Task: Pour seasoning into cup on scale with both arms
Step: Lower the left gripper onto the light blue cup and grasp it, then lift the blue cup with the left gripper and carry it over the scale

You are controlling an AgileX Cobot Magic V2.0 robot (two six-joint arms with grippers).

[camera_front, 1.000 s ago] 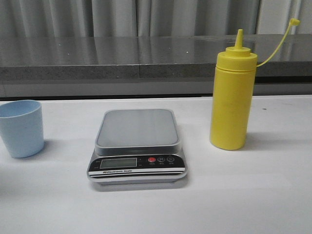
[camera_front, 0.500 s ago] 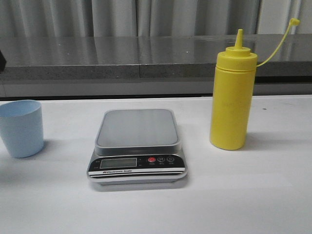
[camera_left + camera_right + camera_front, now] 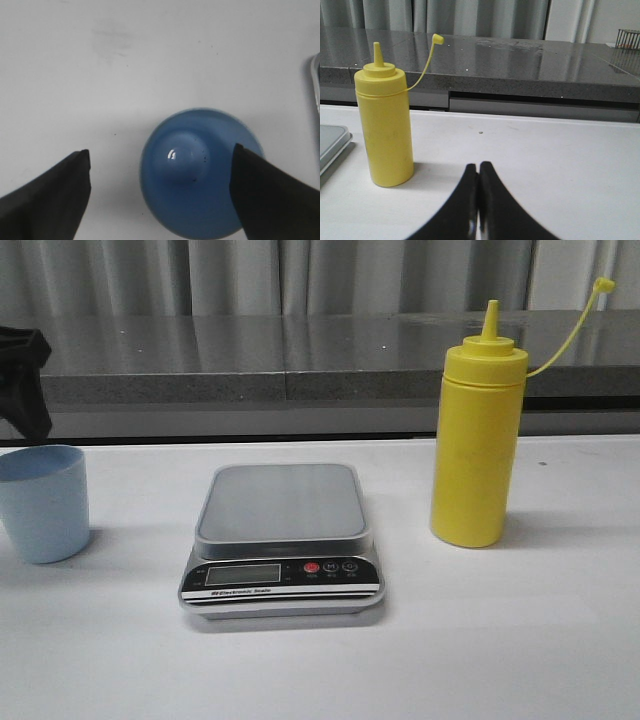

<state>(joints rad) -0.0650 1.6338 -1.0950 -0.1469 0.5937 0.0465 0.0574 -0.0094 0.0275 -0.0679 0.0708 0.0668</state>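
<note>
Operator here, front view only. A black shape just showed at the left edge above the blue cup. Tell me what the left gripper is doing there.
Observer: The left wrist view looks straight down into the blue cup; the left gripper is open, with one finger on each side of the cup.
Operator: Report any contact with the cup.
Observer: The right-hand finger overlaps the rim in that view; I cannot tell if it touches. The other finger stands clear.
Operator: Give me the right gripper.
Observer: The right gripper is shut, fingers pressed together, well above the table and empty, apart from the yellow squeeze bottle.
Operator: State whether the cup holds anything.
Observer: It looks empty; only its glossy bottom shows.
</note>
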